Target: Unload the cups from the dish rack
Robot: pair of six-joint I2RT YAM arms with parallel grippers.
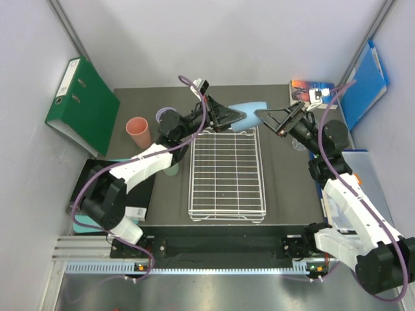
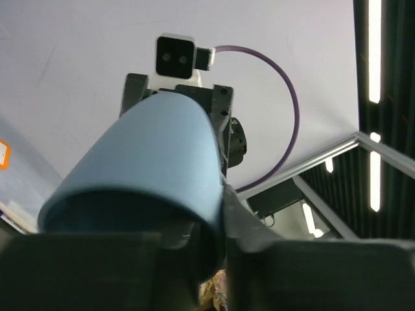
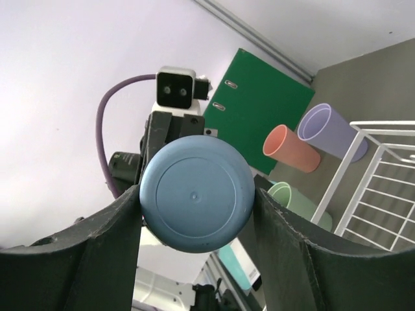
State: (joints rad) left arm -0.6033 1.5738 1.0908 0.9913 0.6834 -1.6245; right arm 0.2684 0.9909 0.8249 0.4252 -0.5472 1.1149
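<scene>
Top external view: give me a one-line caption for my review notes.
Left and right jaws both grip the light blue cup sideways in mid-air, just beyond the empty dish rack.

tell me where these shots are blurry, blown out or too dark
top external view: evenly lit and sharp, only soft shadows around the dish rack; left wrist view: ceiling light strips blown out, left gripper's fingers dark and blurred up close; right wrist view: light blue cup sharp, right gripper's fingers soft and underlit.
</scene>
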